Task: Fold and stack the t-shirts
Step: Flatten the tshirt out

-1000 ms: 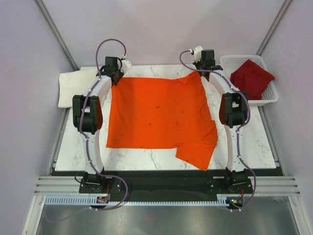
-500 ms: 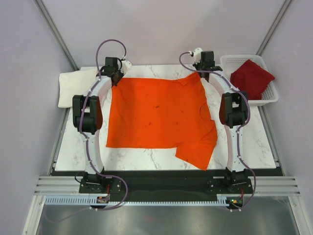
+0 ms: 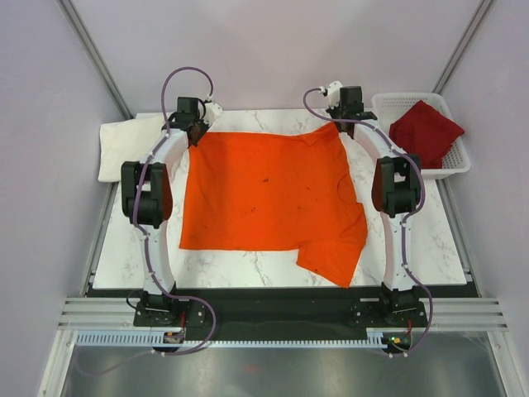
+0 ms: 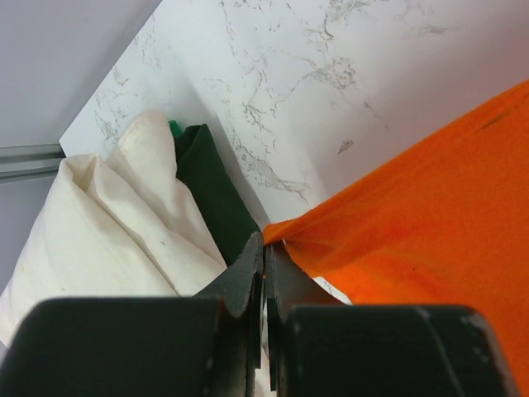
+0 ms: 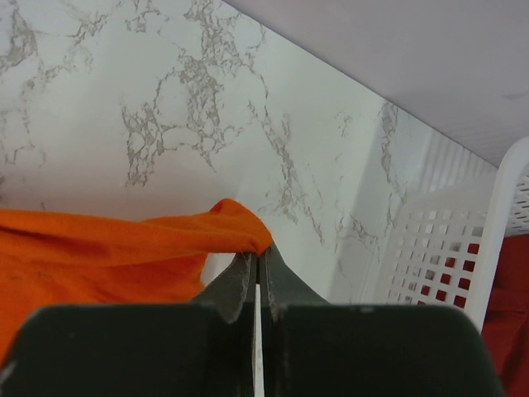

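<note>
The bright orange t-shirt [image 3: 269, 194] lies spread over the middle of the marble table, one sleeve hanging toward the near right. My left gripper [image 3: 197, 132] is shut on its far left corner [image 4: 285, 231]. My right gripper [image 3: 335, 124] is shut on its far right corner [image 5: 240, 236]. Both corners are pinched between the jaw tips, lifted slightly off the table. The dark red t-shirt [image 3: 425, 131] lies crumpled in the basket. The cream-white t-shirt [image 3: 124, 147] lies folded at the table's far left; it also shows in the left wrist view [image 4: 107, 223].
The white lattice basket [image 3: 450, 165] stands at the far right; its wall shows in the right wrist view [image 5: 446, 248]. A dark green cloth [image 4: 211, 190] lies beside the cream-white shirt. Bare marble [image 3: 248, 265] runs along the near edge.
</note>
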`<move>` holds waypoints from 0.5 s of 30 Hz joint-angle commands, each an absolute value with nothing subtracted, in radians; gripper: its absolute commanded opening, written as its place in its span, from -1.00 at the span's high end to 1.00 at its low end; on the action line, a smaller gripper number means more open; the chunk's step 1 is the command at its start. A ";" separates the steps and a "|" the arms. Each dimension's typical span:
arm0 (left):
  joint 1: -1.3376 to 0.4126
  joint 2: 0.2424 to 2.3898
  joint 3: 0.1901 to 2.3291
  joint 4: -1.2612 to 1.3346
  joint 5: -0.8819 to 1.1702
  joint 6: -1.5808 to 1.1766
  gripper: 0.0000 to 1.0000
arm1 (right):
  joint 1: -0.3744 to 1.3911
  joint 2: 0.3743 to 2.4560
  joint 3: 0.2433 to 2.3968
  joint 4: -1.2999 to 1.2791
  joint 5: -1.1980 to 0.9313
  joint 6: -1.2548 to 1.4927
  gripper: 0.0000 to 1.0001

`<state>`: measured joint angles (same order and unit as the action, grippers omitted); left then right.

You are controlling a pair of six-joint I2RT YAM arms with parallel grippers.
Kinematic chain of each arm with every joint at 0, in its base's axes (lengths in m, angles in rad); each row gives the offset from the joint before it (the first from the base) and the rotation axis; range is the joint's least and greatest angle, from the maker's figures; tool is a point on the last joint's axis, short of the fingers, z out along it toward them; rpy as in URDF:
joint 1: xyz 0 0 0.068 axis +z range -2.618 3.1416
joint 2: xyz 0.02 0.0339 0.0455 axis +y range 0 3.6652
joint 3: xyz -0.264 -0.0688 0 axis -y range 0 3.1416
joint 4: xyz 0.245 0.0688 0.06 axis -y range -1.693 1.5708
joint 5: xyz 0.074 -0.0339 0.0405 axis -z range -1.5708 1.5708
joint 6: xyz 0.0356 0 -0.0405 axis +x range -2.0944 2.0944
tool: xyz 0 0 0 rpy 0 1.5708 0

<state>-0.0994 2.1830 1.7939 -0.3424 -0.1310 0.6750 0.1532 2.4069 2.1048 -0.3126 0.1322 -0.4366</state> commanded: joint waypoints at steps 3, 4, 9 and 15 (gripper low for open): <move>-0.091 2.069 1.760 -0.317 -0.121 0.693 0.96 | 0.166 2.279 2.095 -0.458 0.028 -0.362 1.00; -0.091 2.065 1.756 -0.321 -0.118 0.693 0.96 | 0.181 2.286 2.108 -0.507 0.002 -0.348 0.97; -0.095 2.051 1.735 -0.330 -0.120 0.692 0.96 | 0.233 2.218 2.126 -0.668 -0.422 -0.368 0.30; -0.104 2.031 1.706 -0.334 -0.123 0.703 0.96 | 0.198 2.177 2.079 -0.569 -0.348 -0.344 -0.28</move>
<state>-0.0998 2.0975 1.7187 -0.3462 -0.1268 0.6750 0.2409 2.2307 2.0689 -0.6106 -0.3183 -0.3599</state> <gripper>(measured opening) 0.032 0.639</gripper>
